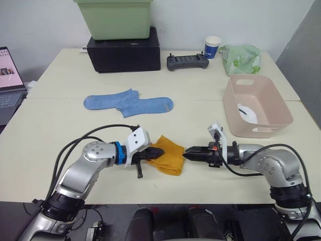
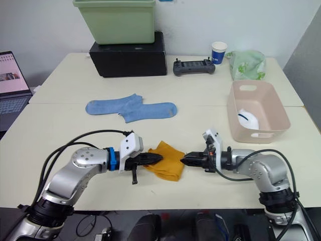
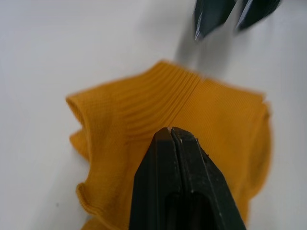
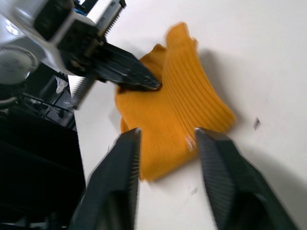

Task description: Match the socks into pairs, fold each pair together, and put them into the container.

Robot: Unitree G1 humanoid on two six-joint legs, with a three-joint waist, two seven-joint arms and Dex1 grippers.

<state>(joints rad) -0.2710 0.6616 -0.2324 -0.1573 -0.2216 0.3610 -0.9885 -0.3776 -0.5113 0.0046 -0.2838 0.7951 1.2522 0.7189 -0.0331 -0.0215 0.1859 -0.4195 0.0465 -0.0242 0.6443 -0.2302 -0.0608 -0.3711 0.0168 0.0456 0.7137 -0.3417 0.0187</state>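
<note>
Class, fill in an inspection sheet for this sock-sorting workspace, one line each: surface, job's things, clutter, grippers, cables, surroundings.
Surface: pale table, a seam running across it.
Job's things: folded mustard-orange socks at the near edge; two light blue socks overlapping mid-table; pink container on the right with something white inside.
Clutter: green bin on black box, handheld controller, paper cup, green patterned bag.
Grippers: left gripper shut on the mustard-orange socks; right gripper open, at their opposite edge.
Cables: black cables looped along both arms.
Surroundings: laptop on the far left; white wall behind.
</note>
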